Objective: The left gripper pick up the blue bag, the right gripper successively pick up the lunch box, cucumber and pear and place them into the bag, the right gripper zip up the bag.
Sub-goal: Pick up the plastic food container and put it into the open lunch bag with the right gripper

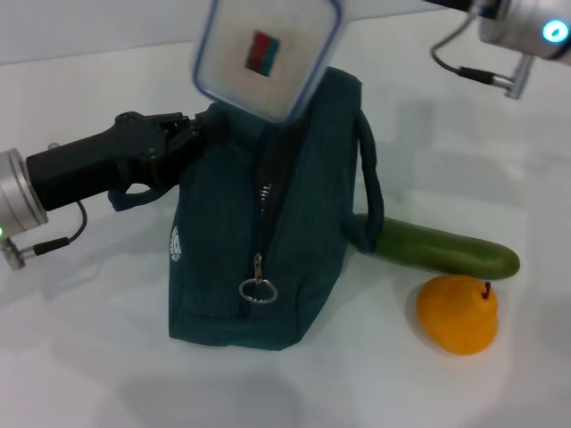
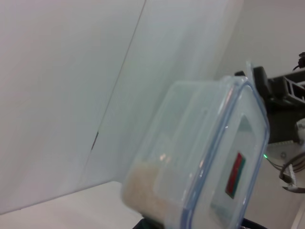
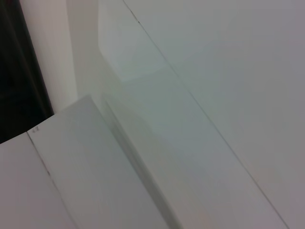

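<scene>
The blue bag (image 1: 294, 232) stands upright on the white table, its zip parted at the top and the ring pull (image 1: 257, 290) hanging low on the front. My left gripper (image 1: 198, 132) is shut on the bag's upper left edge. The lunch box (image 1: 268, 53) hangs tilted just above the bag's mouth, its lower corner close to the opening. In the left wrist view the lunch box (image 2: 190, 162) fills the foreground with my right gripper (image 2: 267, 95) clamped at its far edge. The cucumber (image 1: 446, 250) lies to the right of the bag, and the pear (image 1: 458, 314) sits in front of it.
The right arm's silver cuff (image 1: 526, 22) and its cable reach in from the top right. One bag handle (image 1: 370, 178) droops over the cucumber's near end. The right wrist view shows only pale wall and a surface edge.
</scene>
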